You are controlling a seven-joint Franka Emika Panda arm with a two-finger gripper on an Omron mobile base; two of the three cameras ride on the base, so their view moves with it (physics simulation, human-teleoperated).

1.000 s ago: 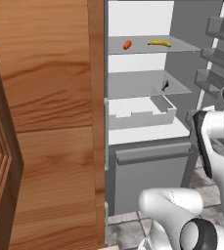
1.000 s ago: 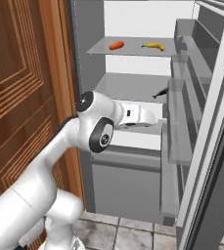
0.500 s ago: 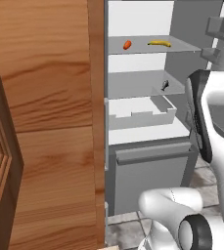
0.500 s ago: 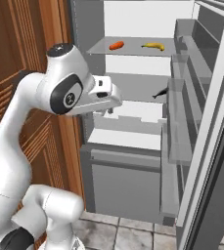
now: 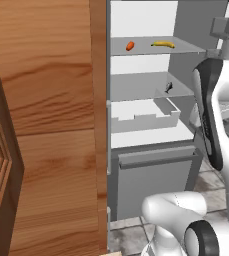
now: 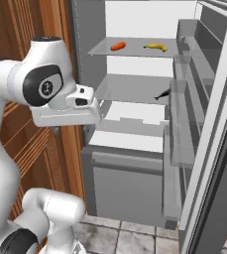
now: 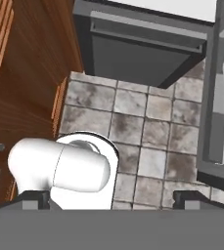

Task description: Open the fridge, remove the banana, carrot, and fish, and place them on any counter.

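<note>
So the fridge (image 6: 135,124) is wide open in front of us, its door (image 6: 209,129) swung out to the right in the right base view, with a stack of grey door bins along the inside. On the top shelf (image 5: 156,47) we've got the carrot (image 5: 130,46) on the left and the banana (image 5: 163,44) off to its right, clearly apart from each other, both lying flat. Same pair from the other side: carrot (image 6: 117,46), banana (image 6: 155,47). One shelf down, the fish (image 5: 168,88) sits near the right-hand front edge, a small dark shape; in the right base view it's at (image 6: 162,95), close to the door bins. Below that there's a white drawer (image 5: 143,114) pushed in, and a grey lower drawer (image 5: 153,172) under it.

Tall wooden cabinet (image 5: 46,125) stands right beside the fridge on the left.

The claw (image 7: 111,197) is pointing down at the tiled floor (image 7: 143,132), fingertips (image 7: 28,197) spread as wide as they go with nothing between them. It's nowhere near the shelves, and we can see the bottom drawer front from above in the hand view
</note>
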